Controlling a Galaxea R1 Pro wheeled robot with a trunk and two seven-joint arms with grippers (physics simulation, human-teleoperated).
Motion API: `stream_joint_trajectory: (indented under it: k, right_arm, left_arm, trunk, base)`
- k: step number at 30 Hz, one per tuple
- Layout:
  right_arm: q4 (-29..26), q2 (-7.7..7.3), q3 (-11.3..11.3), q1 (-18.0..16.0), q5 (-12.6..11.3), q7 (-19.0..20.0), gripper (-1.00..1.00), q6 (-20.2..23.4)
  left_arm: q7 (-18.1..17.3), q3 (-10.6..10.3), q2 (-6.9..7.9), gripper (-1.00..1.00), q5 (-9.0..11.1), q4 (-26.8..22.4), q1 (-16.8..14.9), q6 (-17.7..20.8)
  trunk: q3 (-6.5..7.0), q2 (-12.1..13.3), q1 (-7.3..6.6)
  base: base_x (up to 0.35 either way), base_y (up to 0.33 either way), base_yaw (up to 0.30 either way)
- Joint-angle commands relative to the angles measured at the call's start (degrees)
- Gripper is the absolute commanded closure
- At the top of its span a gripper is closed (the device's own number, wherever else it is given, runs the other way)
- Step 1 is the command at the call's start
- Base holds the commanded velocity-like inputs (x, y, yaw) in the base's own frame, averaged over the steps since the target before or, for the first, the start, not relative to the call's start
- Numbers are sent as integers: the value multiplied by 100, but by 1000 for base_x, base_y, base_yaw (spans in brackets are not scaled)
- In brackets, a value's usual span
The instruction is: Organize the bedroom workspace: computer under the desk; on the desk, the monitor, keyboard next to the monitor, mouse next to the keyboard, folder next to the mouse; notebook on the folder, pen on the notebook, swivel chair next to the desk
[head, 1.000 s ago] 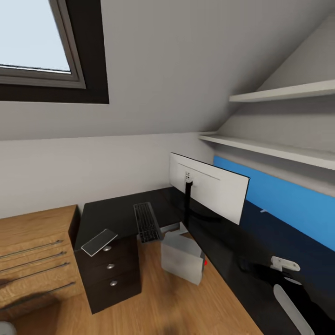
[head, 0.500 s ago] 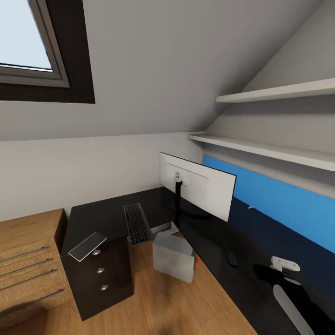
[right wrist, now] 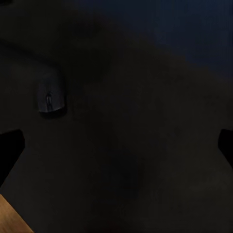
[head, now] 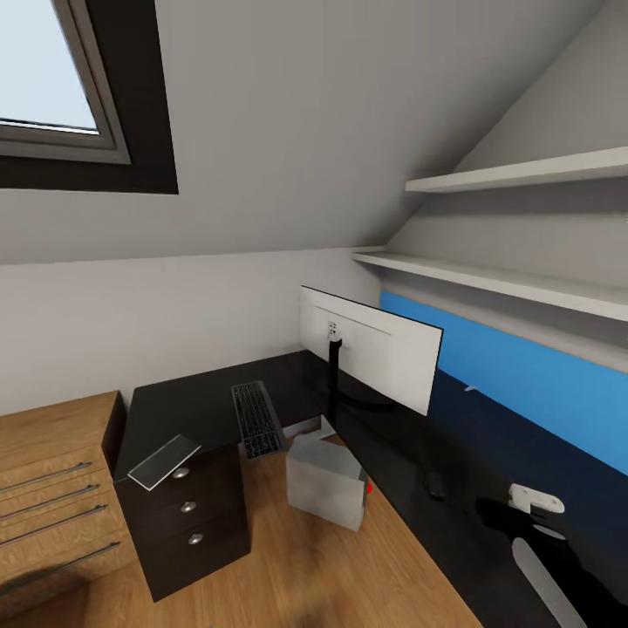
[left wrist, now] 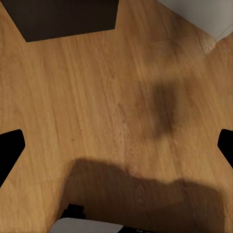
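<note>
- Head view: we see the monitor [head: 371, 349] on the desk [head: 201, 406], keyboard [head: 256, 419] left of it, computer [head: 325, 482] below; framing unchanged.
- Left wrist: our left gripper [left wrist: 116, 145] spread wide over the floor [left wrist: 97, 107].
- Right wrist: our right gripper [right wrist: 116, 145] wide above the dim mouse [right wrist: 51, 96].

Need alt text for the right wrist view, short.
A small dark mouse lies on the glossy black desk, apart from the open right tool, whose finger tips frame it; a wood floor corner shows.
</note>
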Motion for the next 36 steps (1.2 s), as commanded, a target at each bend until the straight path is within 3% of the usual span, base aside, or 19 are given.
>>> stream_joint_trajectory:
  k: [1, 5, 7, 15, 21, 34, 36]
  right_arm:
    - [10, -7, 26, -6, -34, -52, -100, -19]
    - [28, 21, 53, -6, 209, -54, -100, -61]
    - [23, 116, 56, -6, 396, -56, -100, -74]
    - [29, 168, 55, -6, 446, -51, -100, -148]
    - [31, 169, 45, -6, 456, -51, -100, -157]
    - [23, 169, 69, -8, 453, -30, -100, -157]
    - [87, 164, 62, -27, 460, 113, -100, -154]
  left_arm:
    - [29, 1, -2, -100, 58, -16, 1, 30]
    - [29, 1, -2, -100, 58, -16, 1, 30]
    - [29, 1, -2, -100, 58, -16, 1, 30]
    - [25, 1, -2, -100, 60, -16, 1, 30]
    - [20, 1, -2, -100, 66, -8, 1, -259]
    - [11, -6, -2, -100, 59, -7, 1, -278]
    - [-1, -8, -2, -100, 62, -11, 1, -278]
  trunk:
    - [-10, -10, 3]
    - [-10, -10, 3]
    - [-10, -10, 3]
    - [-10, -10, 3]
    - [-10, -10, 3]
    - [-10, -10, 3]
    - [-10, -10, 3]
  base:
    - [0, 0, 0]
    - [0, 0, 0]
    - [0, 0, 0]
    - [11, 0, 0]
    - [288, 0, 0]
    - [214, 0, 0]
    - [228, 0, 0]
